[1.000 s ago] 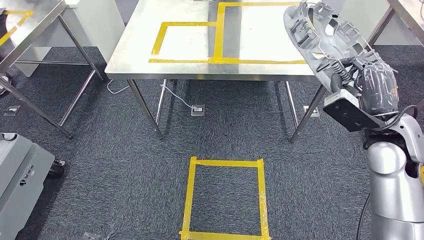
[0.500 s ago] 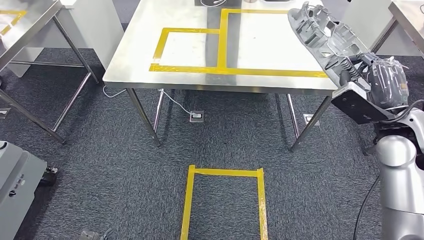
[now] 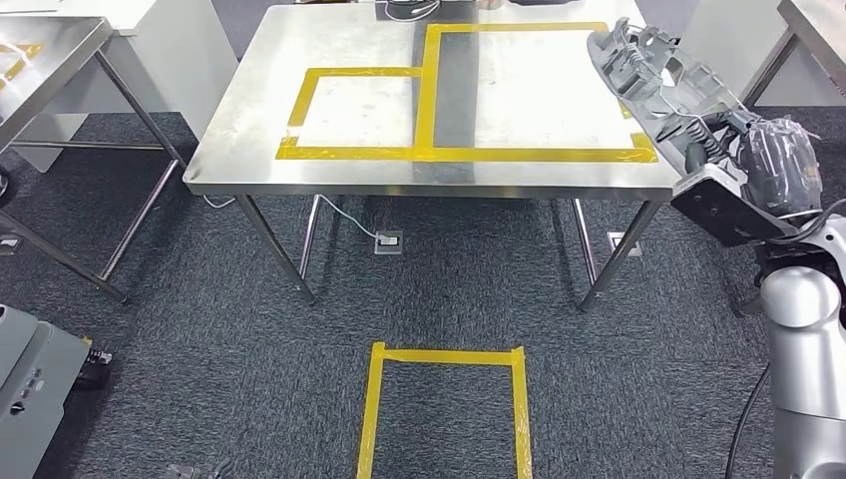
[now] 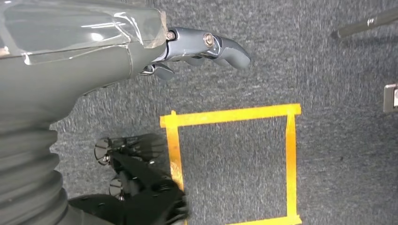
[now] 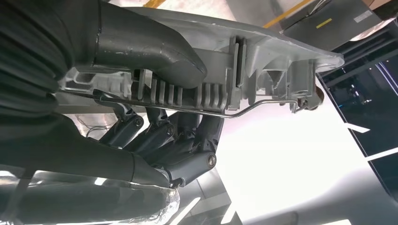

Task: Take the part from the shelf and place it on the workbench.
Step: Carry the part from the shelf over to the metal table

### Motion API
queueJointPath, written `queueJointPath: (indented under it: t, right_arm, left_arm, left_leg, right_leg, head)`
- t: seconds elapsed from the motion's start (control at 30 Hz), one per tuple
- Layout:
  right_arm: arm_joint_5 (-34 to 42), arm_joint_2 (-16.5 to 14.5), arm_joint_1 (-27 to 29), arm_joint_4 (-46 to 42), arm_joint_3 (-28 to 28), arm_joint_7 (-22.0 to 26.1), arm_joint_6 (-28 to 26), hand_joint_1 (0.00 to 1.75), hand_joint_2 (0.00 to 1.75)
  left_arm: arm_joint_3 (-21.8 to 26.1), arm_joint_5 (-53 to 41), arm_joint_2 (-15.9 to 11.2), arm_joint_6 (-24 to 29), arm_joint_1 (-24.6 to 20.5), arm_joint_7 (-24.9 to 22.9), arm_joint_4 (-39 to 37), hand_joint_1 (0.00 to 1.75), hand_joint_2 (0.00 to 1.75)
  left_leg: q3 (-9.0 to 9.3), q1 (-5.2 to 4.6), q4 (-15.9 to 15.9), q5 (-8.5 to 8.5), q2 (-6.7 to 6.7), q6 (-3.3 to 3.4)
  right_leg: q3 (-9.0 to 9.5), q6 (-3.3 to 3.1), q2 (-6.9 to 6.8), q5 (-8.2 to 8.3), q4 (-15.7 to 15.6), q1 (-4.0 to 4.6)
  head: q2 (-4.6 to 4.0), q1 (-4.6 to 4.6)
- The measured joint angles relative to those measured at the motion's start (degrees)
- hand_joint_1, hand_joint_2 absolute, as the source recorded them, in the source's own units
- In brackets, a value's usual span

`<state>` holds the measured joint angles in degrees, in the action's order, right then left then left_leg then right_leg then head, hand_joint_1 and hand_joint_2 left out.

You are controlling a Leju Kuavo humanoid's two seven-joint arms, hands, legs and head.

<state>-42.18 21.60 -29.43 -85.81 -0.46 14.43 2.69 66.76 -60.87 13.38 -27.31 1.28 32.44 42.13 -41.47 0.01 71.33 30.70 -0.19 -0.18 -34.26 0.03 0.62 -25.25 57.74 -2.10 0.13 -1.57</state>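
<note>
Right wrist: fingers (image 5: 159,136) under part (image 5: 263,51)

One grey part (image 3: 653,80) is seen, held in one right hand (image 3: 773,175); one left hand (image 4: 202,47) is counted as well. Three steel tables are counted: the workbench (image 3: 329,180) and two others (image 3: 50,60) (image 3: 813,30). One yellow tape square (image 3: 444,409) is marked on the carpet.

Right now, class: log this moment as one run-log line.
stage: carrying | right hand: grips grey part above workbench right edge | left hand: holds nothing, over floor | part: not yet placed
</note>
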Motion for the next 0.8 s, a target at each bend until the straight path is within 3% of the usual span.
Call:
queueJointPath:
  t: [0.03,0.07,0.1,0.17,0.2,0.23,0.27,0.33,0.4,0.5,0.53,0.57,0.6,0.67,0.7,0.73,0.8]
  right_arm:
    - [0.3,0.2,-0.1,0.2,0.1,0.3,0.0,1.75,1.75]
    - [0.7,0.4,-0.1,0.5,0.2,0.5,0.0,1.75,1.75]
    - [1.1,0.5,-0.2,0.7,0.4,0.7,0.0,1.75,1.75]
    - [2.1,0.6,-0.3,1.0,0.8,1.1,-0.2,1.75,1.75]
    - [2.5,0.6,-0.3,1.1,1.0,1.3,-0.3,1.75,1.75]
    - [2.8,0.6,-0.4,1.2,1.2,1.4,-0.4,1.75,1.75]
    - [2.9,0.5,-0.3,1.3,1.5,1.5,-0.5,1.75,1.75]
    - [3.0,0.3,-0.3,1.4,2.0,1.6,-0.7,1.75,1.75]
    - [3.0,0.1,-0.3,1.4,2.4,1.6,-0.7,1.75,1.75]
    - [2.6,-0.3,-0.3,1.4,3.3,1.6,-0.7,1.75,1.75]
    - [2.5,-0.6,-0.3,1.4,3.7,1.6,-0.7,1.75,1.75]
    - [2.4,-0.8,-0.3,1.4,4.1,1.6,-0.7,1.75,1.75]
    - [2.2,-1.0,-0.3,1.4,4.4,1.6,-0.7,1.75,1.75]
    - [2.0,-1.4,-0.2,1.6,5.0,1.5,-0.6,1.75,1.75]
    - [1.9,-1.7,-0.2,1.7,5.3,1.5,-0.6,1.75,1.75]
    - [1.8,-1.9,-0.2,1.9,5.6,1.5,-0.5,1.75,1.75]
    - [1.7,-2.3,-0.1,2.1,6.1,1.6,-0.4,1.75,1.75]
  left_arm:
    - [-0.1,0.0,-0.1,0.1,0.0,0.1,-0.4,0.00,1.75]
    - [-0.2,0.0,-0.2,0.3,0.1,0.1,-0.9,0.00,1.75]
    - [-0.3,0.1,-0.2,0.4,0.1,0.2,-1.2,0.00,1.75]
    - [-0.3,0.2,-0.6,0.8,0.1,0.3,-1.7,0.00,1.75]
    - [-0.3,0.2,-0.7,0.9,0.1,0.3,-1.8,0.00,1.75]
    - [-0.4,0.3,-0.9,1.0,0.0,0.3,-1.9,0.00,1.75]
    - [-0.6,0.3,-1.1,1.1,0.0,0.3,-2.0,0.00,1.75]
    - [-0.8,0.4,-1.2,1.2,-0.1,0.3,-2.2,0.00,1.75]
    - [-1.0,0.5,-1.2,1.2,-0.2,0.3,-2.3,0.00,1.75]
    - [-1.2,0.7,-0.9,1.3,-0.6,0.0,-2.7,0.00,1.75]
    - [-1.2,0.8,-0.7,1.4,-0.6,-0.1,-2.8,0.00,1.75]
    - [-1.2,0.8,-0.6,1.5,-0.6,-0.2,-2.9,0.00,1.75]
    - [-1.3,0.9,-0.5,1.5,-0.6,-0.3,-3.0,0.00,1.75]
    - [-1.3,1.0,-0.4,1.6,-0.7,-0.4,-3.0,0.00,1.75]
    - [-1.3,1.0,-0.4,1.6,-0.7,-0.5,-3.0,0.00,1.75]
    - [-1.3,1.1,-0.5,1.6,-0.7,-0.6,-3.0,0.00,1.75]
    - [-1.4,1.2,-0.5,1.6,-0.8,-0.8,-3.0,0.00,1.75]
  left_leg:
    - [-1.76,0.12,2.1,0.30,0.10,-0.05]
    - [-2.49,0.11,2.1,-0.57,0.13,0.19]
    - [-2.17,-0.04,0.0,-2.56,0.11,0.76]
    - [0.50,-1.02,-7.8,-7.81,0.09,3.13]
    - [1.79,-1.58,-11.1,-9.31,0.13,4.32]
    - [2.93,-2.11,-13.3,-9.98,0.15,5.25]
    - [3.75,-2.51,-14.4,-9.86,0.19,5.77]
    - [5.72,-2.73,-16.3,-9.69,0.14,6.21]
    - [7.57,-2.51,-18.0,-9.84,0.12,6.60]
    - [8.52,-2.09,-18.5,-9.46,0.09,6.25]
    - [8.66,-1.90,-18.4,-9.15,0.05,5.88]
    - [8.82,-1.63,-18.3,-8.78,-0.03,5.44]
    - [9.00,-1.23,-17.9,-8.33,-0.12,4.85]
    - [9.12,-0.44,-16.4,-6.93,-0.33,3.35]
    - [8.90,-0.17,-15.2,-6.09,-0.40,2.61]
    - [8.53,-0.10,-14.2,-5.21,-0.45,1.97]
    - [8.24,-0.03,-12.9,-3.92,-0.36,1.18]
  right_leg:
    - [0.44,-0.07,0.06,-0.39,0.0,0.17]
    - [1.03,-0.11,0.10,-0.82,0.0,0.42]
    - [1.71,-0.17,0.13,-1.27,-0.1,0.72]
    - [3.08,-0.29,0.17,-2.16,-0.3,1.29]
    - [3.62,-0.28,0.21,-2.48,-0.5,1.45]
    - [4.03,-0.19,0.24,-2.72,-0.9,1.41]
    - [4.38,0.05,0.17,-2.69,-1.0,1.26]
    - [5.04,0.48,-0.09,-2.67,-1.2,0.97]
    - [4.26,0.52,-0.33,-3.41,1.0,0.91]
    - [-2.51,0.71,-0.38,-6.48,11.1,0.64]
    - [-4.71,1.07,-0.39,-7.05,13.7,0.41]
    - [-5.87,1.67,-0.40,-6.71,14.2,0.11]
    - [-5.90,2.59,-0.42,-5.26,12.6,-0.30]
    - [-3.85,4.87,-0.51,-0.83,5.7,-1.23]
    - [-3.03,5.05,-0.58,0.13,2.9,-1.44]
    - [-2.54,4.60,-0.63,0.57,1.5,-1.51]
    - [-2.47,2.45,-0.65,-0.23,1.8,-1.25]
  head:
    - [0.00,-0.03]
    - [0.00,-0.03]
    - [0.00,-0.03]
    - [0.00,0.07]
    - [0.00,0.22]
    - [0.00,0.34]
    - [0.00,0.44]
    - [0.00,0.42]
    - [0.00,0.43]
    - [0.00,0.36]
    - [0.00,0.35]
    - [0.00,0.34]
    - [0.00,0.33]
    - [0.00,0.39]
    - [0.00,0.51]
    - [0.00,0.57]
    - [0.00,0.42]
